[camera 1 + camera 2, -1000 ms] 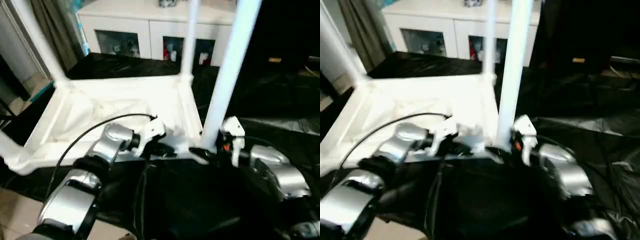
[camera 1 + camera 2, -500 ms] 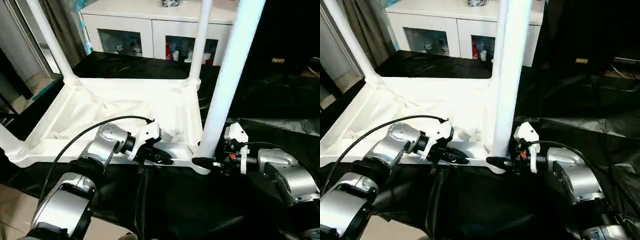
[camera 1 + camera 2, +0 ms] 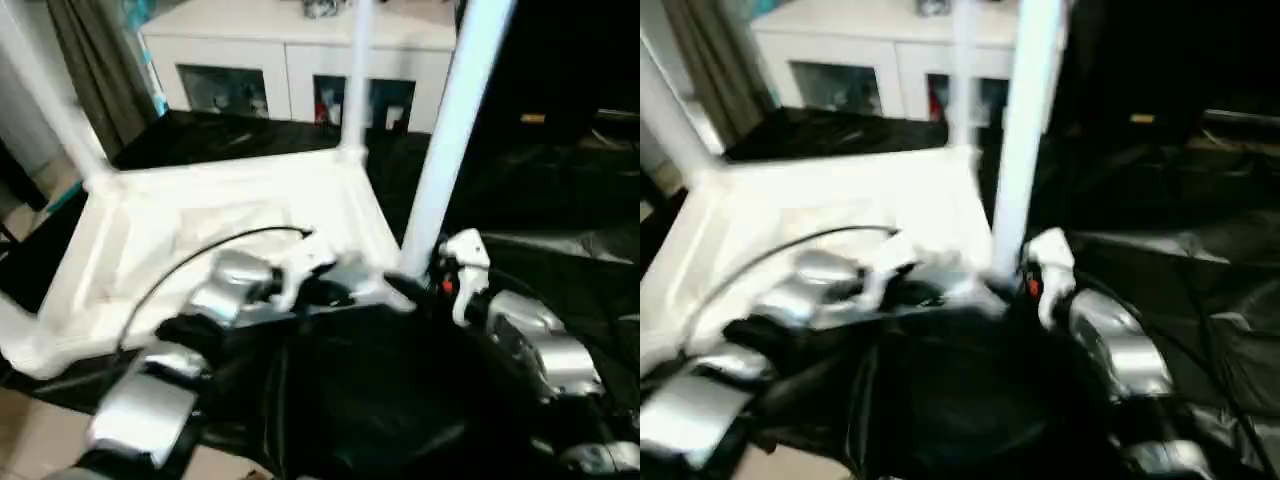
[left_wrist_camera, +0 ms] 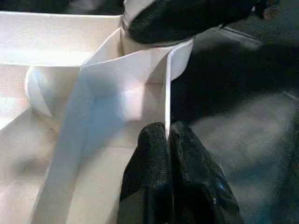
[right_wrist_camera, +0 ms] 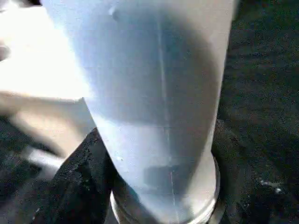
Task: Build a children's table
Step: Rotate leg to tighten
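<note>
From the head, the upturned children's table point(image 3: 230, 215) lay on black sheeting point(image 3: 560, 210) before a white cabinet point(image 3: 290, 70); at the left wrist, the left pincer point(image 4: 169, 140) was clamped on its rim; at the right wrist, the right pincer point(image 5: 154, 186) gripped the nearest leg point(image 5: 154, 88) at its socket.

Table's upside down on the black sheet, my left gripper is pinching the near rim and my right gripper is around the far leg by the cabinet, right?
Not quite. The right gripper is around the base of the near leg, not the far one; the right wrist view shows it. The rest holds: left gripper pinches the table's near rim.
</note>
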Motion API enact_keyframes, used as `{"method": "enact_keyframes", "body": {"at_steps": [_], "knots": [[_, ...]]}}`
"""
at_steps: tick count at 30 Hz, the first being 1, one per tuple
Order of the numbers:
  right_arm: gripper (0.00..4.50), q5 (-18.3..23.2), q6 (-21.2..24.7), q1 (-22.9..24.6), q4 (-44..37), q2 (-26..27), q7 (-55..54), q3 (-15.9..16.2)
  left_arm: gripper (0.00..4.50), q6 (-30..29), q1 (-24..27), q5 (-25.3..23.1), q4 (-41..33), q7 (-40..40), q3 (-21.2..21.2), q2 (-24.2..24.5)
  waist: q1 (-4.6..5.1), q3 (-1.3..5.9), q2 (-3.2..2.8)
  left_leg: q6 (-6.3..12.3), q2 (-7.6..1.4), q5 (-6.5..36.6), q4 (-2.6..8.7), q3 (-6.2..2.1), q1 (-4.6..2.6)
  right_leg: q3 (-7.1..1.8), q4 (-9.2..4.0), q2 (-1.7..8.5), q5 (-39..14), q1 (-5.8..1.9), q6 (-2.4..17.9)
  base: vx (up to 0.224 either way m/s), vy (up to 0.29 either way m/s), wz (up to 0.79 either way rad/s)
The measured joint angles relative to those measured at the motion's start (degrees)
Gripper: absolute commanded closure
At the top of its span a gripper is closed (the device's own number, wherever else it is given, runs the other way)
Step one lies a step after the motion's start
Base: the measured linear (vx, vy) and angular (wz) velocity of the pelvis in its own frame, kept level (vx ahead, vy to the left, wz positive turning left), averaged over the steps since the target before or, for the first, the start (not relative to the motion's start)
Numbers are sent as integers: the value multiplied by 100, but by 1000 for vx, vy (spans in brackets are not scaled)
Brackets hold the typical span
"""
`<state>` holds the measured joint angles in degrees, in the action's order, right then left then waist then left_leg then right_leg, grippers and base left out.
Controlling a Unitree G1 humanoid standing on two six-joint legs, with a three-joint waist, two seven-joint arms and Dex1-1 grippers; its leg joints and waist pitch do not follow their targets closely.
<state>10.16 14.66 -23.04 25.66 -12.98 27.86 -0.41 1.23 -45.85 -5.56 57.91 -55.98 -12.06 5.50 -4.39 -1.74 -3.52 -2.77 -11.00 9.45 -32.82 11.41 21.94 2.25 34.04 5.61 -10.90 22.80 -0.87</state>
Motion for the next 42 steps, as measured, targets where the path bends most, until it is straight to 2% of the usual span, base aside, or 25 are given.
{"method": "enact_keyframes", "body": {"at_steps": [5, 8, 9, 10, 12, 14, 16, 20, 24, 28, 34, 36, 38, 42], "knots": [[191, -192, -130, -259, 347, 532, -1181, -252, 450, -27, -169, -117, 261, 807, 10, -338, 14, 5, -6, 0, 3, 0, 0, -1, 0, -2, -5, 0, 0, -8, 0, 0, 0, 0], [191, -212, -280, -300, 433, 605, -1360, -280, 450, 7, -176, -182, 292, 950, 9, -416, 15, 11, -15, 0, 8, 0, 0, -1, -1, -5, -10, 3, 0, -15, 0, 0, 0, 0], [156, -211, -308, -289, 433, 605, -1353, -280, 450, 34, -176, -192, 304, 948, 9, -416, 14, 12, -16, 0, 8, 0, 0, -2, -1, -4, -11, 3, 0, -15, 0, 0, 0, 0], [156, -209, -342, -273, 430, 604, -1308, -281, 450, 67, -176, -198, 313, 926, 6, -413, 12, 13, -18, 0, 8, 0, 0, -2, 0, -4, -10, 3, 0, -15, -1, 0, 0, 0], [118, -222, -387, -185, 347, 552, -1132, -264, 450, 111, -175, -199, 310, 790, 0, -385, 5, 12, -17, 0, 7, 0, 3, -4, 2, -2, -9, 3, 2, -14, 0, 0, 0, 0], [111, -288, -407, -107, 245, 467, -887, -195, 450, 152, -170, -195, 300, 673, -1, -345, 3, 11, -15, 0, 6, 0, 7, -5, 2, 1, -7, 2, 6, -13, 5, 0, 0, 0], [77, -311, -459, 2, 131, 266, -488, -66, 450, 214, -137, -188, 247, 495, -6, -256, 1, 11, -15, 1, 4, 0, 11, -6, 4, 5, -5, 1, 6, -10, 4, 0, 0, 0], [77, -147, -503, 259, -174, -160, 450, 133, 450, 362, -19, -135, 87, 12, -27, -22, -25, 10, -14, 1, 0, 0, 16, -6, 15, 6, -7, -3, 1, 2, -3, 0, 0, 0], [77, 222, -284, 590, -731, -751, 1789, 320, 450, 485, 257, 22, -346, -1052, -64, 411, -79, 6, -15, 5, -8, -2, 17, -4, 29, 8, -7, -9, -7, 18, -13, 0, 0, 0], [77, 430, -208, 647, -988, -1015, 2552, 479, 450, 417, 426, 166, -694, -1866, -200, 599, -159, 4, -12, 21, -9, -12, 15, 0, 39, 8, -4, -7, -8, 28, -12, 0, 0, 0], [77, 573, -106, 676, -1075, -1325, 3163, 547, 450, 362, 539, 216, -917, -2251, -241, 792, -201, -10, 9, 2, -8, 0, 4, 5, 38, 1, 1, -4, -6, 26, -9, 0, 0, 0], [110, 601, -51, 703, -1159, -1401, 3288, 548, 450, 339, 558, 240, -954, -2327, -242, 834, -202, -14, 14, 2, -9, 0, 4, 4, 38, 2, 3, -5, -6, 26, -9, 0, 0, 0], [113, 629, 2, 717, -1193, -1422, 3377, 557, 450, 263, 604, 253, -1055, -2337, -241, 853, -202, -13, 14, 2, -10, 0, 4, 4, 37, 3, 5, -5, -6, 27, -10, 0, 0, 0], [156, 754, 66, 742, -1212, -1417, 3503, 642, 450, 121, 728, 302, -1277, -2411, -247, 899, -201, -12, 12, 3, -12, -1, 5, 5, 38, 4, 4, -6, -6, 28, -10, 0, 0, 0]]}}
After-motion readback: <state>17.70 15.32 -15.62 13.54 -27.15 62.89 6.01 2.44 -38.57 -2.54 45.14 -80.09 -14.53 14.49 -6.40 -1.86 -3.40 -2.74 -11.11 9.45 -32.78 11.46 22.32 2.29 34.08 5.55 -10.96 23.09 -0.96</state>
